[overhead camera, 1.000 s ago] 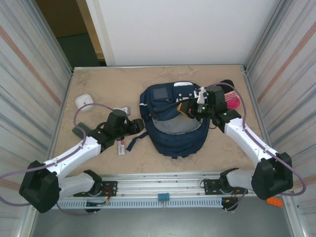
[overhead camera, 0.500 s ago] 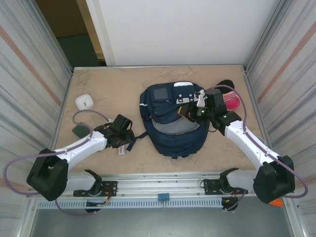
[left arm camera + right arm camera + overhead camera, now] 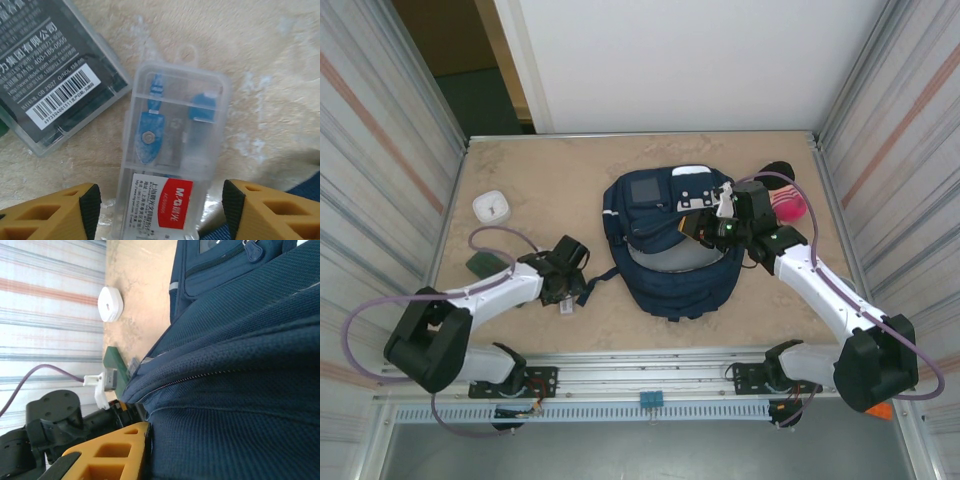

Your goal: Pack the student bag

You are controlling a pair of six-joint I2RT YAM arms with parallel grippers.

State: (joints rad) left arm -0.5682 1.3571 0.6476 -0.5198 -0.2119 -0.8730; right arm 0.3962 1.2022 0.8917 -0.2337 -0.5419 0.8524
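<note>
Straddles clear case [image 3: 172, 150] beside bag [image 3: 660, 272], left hand [image 3: 160, 216] open, empty; risks squirting slick plastic sideways. Cannot tell grip of right hand [image 3: 705, 225].

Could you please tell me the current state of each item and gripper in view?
student bag: lying flat, top opening apparently parted, grey inside showing.
clear compass case: lying flat, lid apparently shut, not gripped.
barcoded box: lying flat, label side up.
left gripper: open, straddling the clear compass case.
right gripper: at the student bag's opening; open or shut unclear.
</note>
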